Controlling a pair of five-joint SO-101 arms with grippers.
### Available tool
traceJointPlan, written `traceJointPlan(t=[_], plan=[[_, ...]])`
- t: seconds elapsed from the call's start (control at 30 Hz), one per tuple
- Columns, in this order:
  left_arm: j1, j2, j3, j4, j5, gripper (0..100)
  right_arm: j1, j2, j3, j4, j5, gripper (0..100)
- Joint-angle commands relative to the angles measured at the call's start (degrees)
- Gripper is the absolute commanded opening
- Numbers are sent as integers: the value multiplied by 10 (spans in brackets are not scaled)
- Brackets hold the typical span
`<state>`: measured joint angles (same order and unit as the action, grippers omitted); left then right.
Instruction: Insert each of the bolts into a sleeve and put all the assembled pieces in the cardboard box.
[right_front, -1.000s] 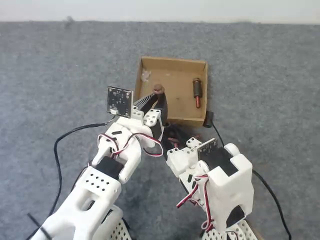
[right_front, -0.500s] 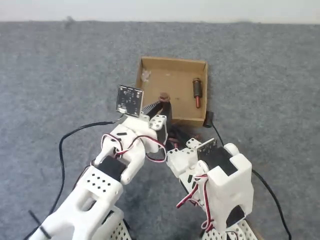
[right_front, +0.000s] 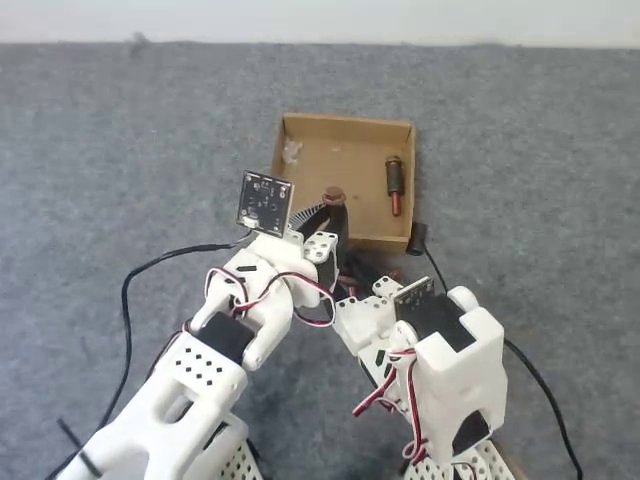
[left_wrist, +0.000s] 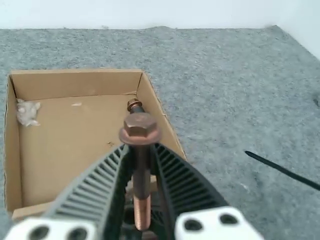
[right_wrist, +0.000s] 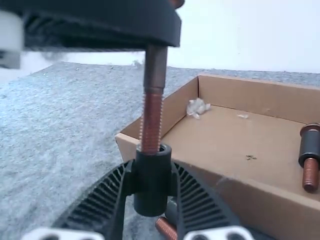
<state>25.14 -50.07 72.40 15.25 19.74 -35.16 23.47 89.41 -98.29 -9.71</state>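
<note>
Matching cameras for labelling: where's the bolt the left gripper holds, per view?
High view: bolt upright by the cardboard box's near wall, head up.
Left wrist view: bolt clamped in the left gripper, box behind.
Right wrist view: threaded end at the mouth of the sleeve in the right gripper.
Shared landmark: the box.

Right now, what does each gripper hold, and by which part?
Left gripper: bolt, by its shank below the head. Right gripper: sleeve, around its sides.
</note>
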Motion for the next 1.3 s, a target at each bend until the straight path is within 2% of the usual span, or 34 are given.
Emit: traceJointPlan(t=[0.0,1.27], plan=[[4,-16,-10,4,-12,13,-1,-7,-2,-22,27,6],[-17,-15,-5,-51,-15,13,-2,-7,5,-25,33,6]])
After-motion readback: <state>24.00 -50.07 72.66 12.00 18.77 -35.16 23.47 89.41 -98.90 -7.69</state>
